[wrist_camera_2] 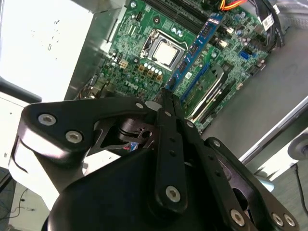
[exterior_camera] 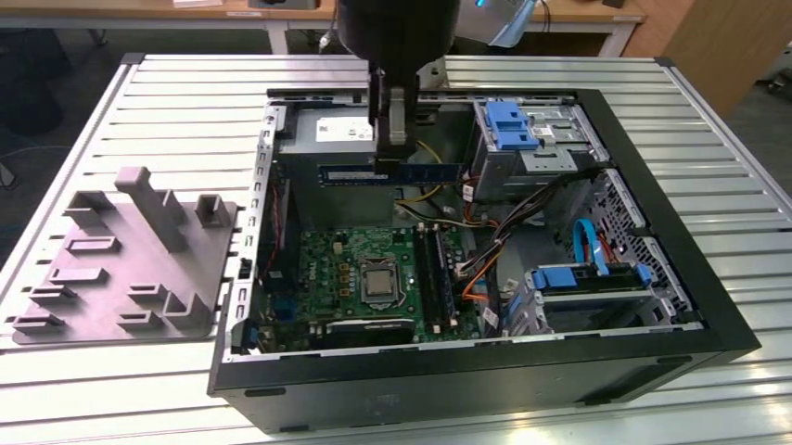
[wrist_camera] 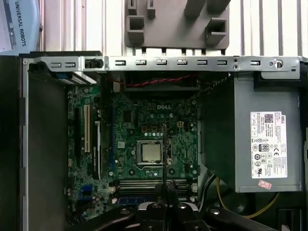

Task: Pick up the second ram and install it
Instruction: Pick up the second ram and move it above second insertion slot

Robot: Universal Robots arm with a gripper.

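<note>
Exterior view is showing the gripper (exterior_camera: 393,153) hanging down from the arm (exterior_camera: 396,28) over the open computer case (exterior_camera: 693,306). The gripper is squeezing tight on the second ram (exterior_camera: 433,173), pinching it near its middle. The second ram is lying level in the air, with its long side going from the exterior view's left to the exterior view's right. It is up over the inside of the case, and only the gripper is touching it.

In the second wrist view the black fingers (wrist_camera_2: 169,144) are coming together on the thin blue edge of the second ram (wrist_camera_2: 195,48), which is sticking out past them. In the first wrist view the second ram (wrist_camera: 163,159) is looking like a thin dark line, passing just beside the silver chip (wrist_camera: 150,152).

Down below, the green board (exterior_camera: 334,269) is lying flat in the bottom of the case. The long black slots (exterior_camera: 433,269) are sitting beside the chip, on the exterior view's right of it. The grey power box (exterior_camera: 325,139) is sitting at the far end of the case.

Outside the case, on the exterior view's left, a grey plastic holder (exterior_camera: 124,250) is resting on the striped metal surface (exterior_camera: 185,83).
</note>
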